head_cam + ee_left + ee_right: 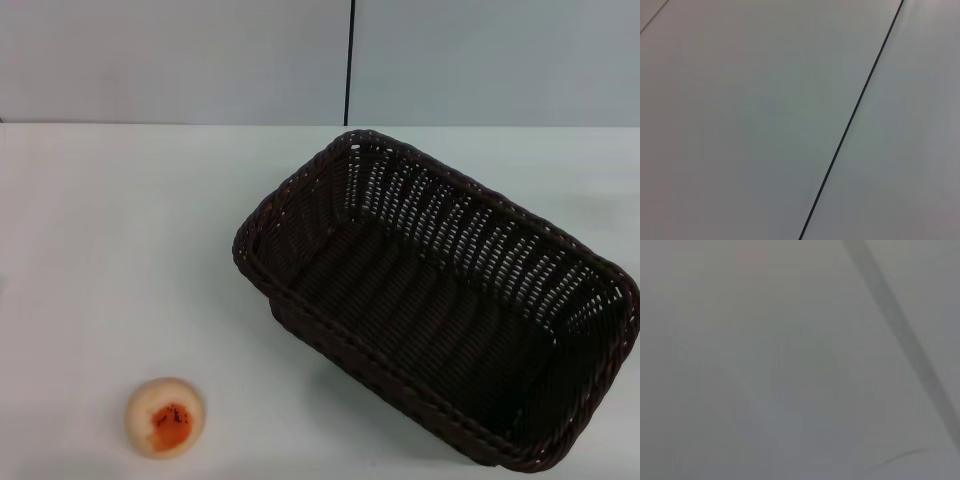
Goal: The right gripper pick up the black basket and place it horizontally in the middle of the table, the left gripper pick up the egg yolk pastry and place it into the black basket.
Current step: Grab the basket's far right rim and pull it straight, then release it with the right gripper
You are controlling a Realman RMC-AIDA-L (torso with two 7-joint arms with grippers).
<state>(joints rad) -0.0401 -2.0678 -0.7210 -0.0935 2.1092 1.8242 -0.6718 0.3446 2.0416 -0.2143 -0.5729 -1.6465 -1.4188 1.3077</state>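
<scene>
The black basket (440,300) is a large dark woven wicker basket. It stands on the white table (120,230) at the right, set at a slant, and it is empty. The egg yolk pastry (165,417) is a small cream ball with an orange-red patch on top. It lies on the table at the front left, well apart from the basket. Neither gripper shows in any view. The two wrist views show only plain grey surface crossed by a dark line.
A pale wall with a dark vertical seam (349,60) runs behind the table's far edge. The basket's right corner reaches the edge of the head view.
</scene>
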